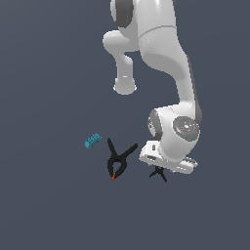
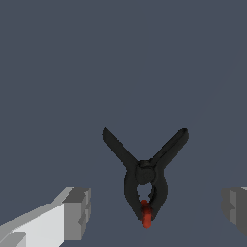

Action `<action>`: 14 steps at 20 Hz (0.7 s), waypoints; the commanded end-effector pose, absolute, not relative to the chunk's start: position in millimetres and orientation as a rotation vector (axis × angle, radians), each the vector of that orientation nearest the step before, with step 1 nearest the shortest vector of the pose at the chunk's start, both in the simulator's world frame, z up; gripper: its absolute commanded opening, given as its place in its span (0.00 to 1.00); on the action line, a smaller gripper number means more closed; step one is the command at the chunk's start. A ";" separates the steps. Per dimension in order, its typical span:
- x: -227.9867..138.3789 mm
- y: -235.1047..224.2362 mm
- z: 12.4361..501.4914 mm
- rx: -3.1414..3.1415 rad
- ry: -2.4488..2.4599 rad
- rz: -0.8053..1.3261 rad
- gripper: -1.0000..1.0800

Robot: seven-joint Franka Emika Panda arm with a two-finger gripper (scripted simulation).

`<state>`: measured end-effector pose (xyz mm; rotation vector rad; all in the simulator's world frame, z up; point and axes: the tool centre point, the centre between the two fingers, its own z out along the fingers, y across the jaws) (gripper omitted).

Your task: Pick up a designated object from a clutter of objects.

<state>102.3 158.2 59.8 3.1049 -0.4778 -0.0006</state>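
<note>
The jaws stand spread wide, the two grey fingertips well apart with the small black spring clamp lying between them, untouched, its tiny red tip away from the camera. The gripper hangs low over that clamp on a plain dark grey-blue floor. Just beside it lies the larger black clamp, then a blue toy block. No walls or edges show.
</note>
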 end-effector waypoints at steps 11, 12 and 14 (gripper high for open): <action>102.0 158.6 13.7 3.104 -0.481 0.000 0.96; 102.4 158.3 13.6 3.104 -0.482 0.000 0.96; 102.6 158.4 13.7 3.104 -0.482 0.000 0.00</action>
